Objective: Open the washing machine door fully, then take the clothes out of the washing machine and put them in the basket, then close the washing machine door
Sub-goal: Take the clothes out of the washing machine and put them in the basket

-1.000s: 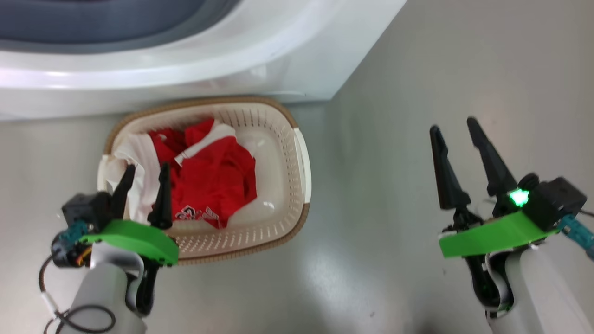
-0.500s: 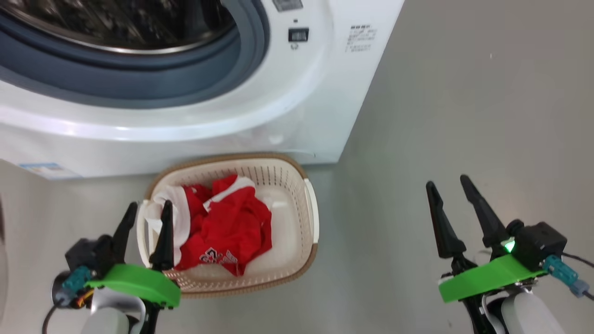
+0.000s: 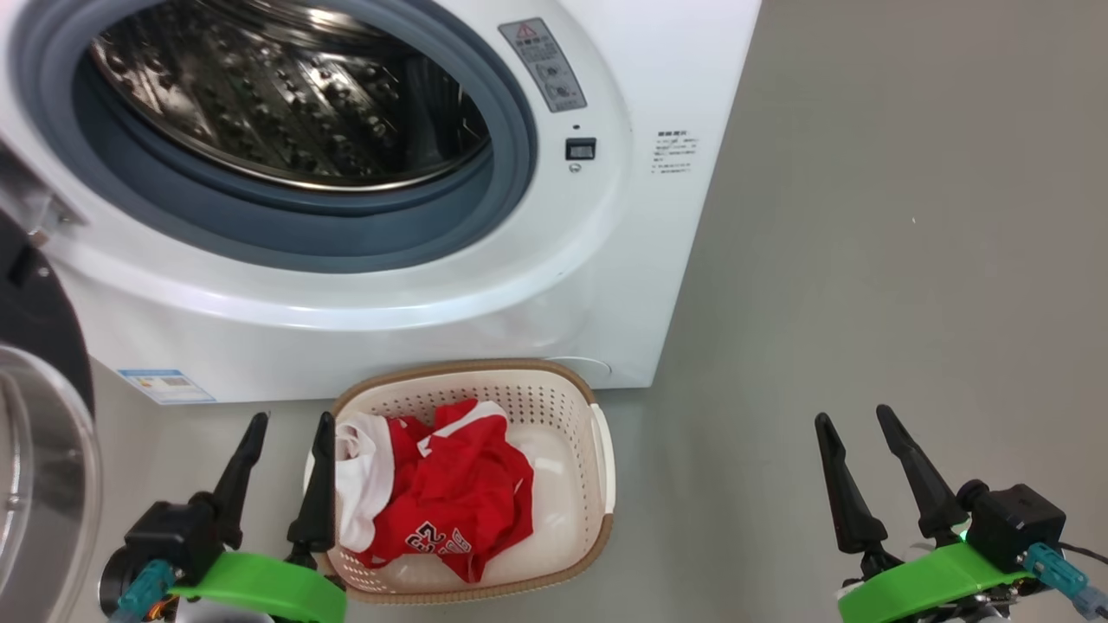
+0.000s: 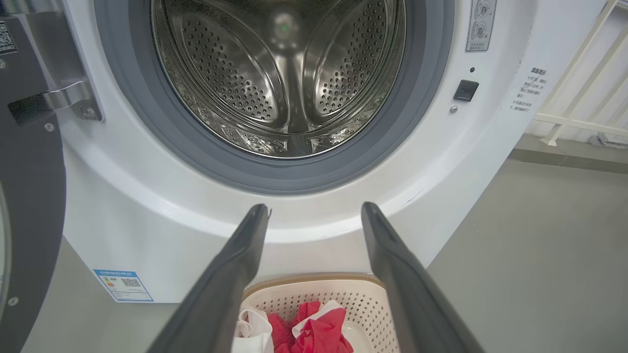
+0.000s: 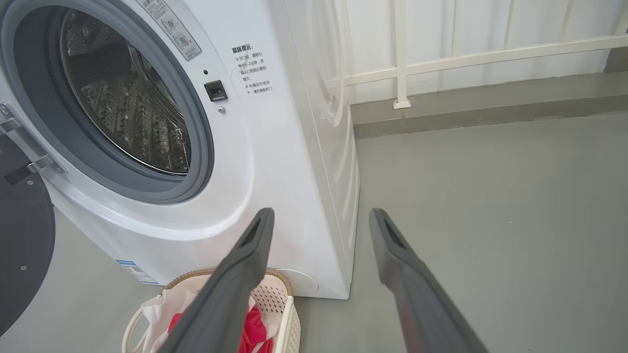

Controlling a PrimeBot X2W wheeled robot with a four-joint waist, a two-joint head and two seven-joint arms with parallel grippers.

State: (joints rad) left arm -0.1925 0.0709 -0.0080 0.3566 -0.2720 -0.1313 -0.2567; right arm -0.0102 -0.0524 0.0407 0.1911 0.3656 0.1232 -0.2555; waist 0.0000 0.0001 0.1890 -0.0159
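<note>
The washing machine stands on the grey floor with its round opening uncovered, the grey gasket ringing the perforated steel drum. The washing machine door hangs swung out at the machine's left side, its black rim and clear glass bowl at the left edge of the head view. A blue label sticker sits low on the machine's front, near its left corner.

The basket rests on the floor just before the machine's base, below the opening. The clothes lie heaped inside it: a red jersey with white numerals toward the basket's middle, white fabric against its left wall.

The left gripper is spread apart and holds nothing. It hovers at the basket's left rim, its inner finger crossing that rim in the head view, with the clothes just to its right. The right gripper is likewise parted and empty, over bare floor well to the right of the basket. In the right wrist view a white railing runs behind the machine.
</note>
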